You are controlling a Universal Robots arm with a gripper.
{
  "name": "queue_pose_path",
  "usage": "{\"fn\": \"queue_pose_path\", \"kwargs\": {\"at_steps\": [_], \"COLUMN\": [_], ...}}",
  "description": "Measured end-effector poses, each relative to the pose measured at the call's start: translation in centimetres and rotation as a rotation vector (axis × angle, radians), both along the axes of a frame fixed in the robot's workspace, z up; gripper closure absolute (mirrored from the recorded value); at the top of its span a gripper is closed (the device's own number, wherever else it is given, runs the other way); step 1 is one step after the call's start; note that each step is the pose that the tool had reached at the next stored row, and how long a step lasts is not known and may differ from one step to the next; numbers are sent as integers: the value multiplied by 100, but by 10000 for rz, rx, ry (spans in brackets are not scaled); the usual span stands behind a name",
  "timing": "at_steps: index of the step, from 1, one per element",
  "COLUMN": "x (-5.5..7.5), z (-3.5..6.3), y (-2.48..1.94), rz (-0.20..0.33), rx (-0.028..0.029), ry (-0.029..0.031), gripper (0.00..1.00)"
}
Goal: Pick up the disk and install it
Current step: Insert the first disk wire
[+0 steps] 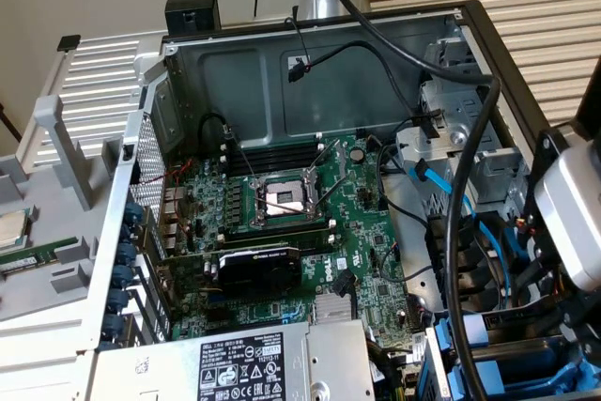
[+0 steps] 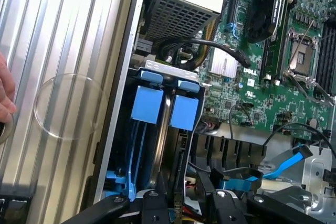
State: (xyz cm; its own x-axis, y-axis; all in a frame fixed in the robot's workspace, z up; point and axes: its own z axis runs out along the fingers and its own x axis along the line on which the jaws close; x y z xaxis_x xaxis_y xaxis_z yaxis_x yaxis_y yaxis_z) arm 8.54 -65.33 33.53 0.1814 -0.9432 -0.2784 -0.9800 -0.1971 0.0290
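Gripper poised over the drive bay in the corner of the open computer case

The gripper (image 2: pixel 184 209) hangs directly above the drive bay (image 2: pixel 118 145), which sits along the case (image 1: pixel 169 91) wall at the corner beside the power supply (image 1: pixel 254 363). Whether it grips anything I cannot tell. The disk (image 2: pixel 164 135) seems to stand edge-on in the bay, a grey strip between two blue plastic tabs (image 2: pixel 144 103), in line with the gripper. The motherboard (image 1: pixel 366 232) lies near the bay in the middle of the case. A person's hand (image 2: pixel 5 95) rests on the ribbed panel (image 2: pixel 58 35) outside the case wall.
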Motion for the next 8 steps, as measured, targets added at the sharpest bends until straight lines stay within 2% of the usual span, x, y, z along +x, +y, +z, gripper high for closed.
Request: {"fn": "queue_pose_path", "kwargs": {"at_steps": [5, 8], "x": [14, 27], "z": [-6, -9], "y": [0, 0], "rz": [0, 0], "rx": [84, 105], "ry": [112, 203], "gripper": [64, 64]}}
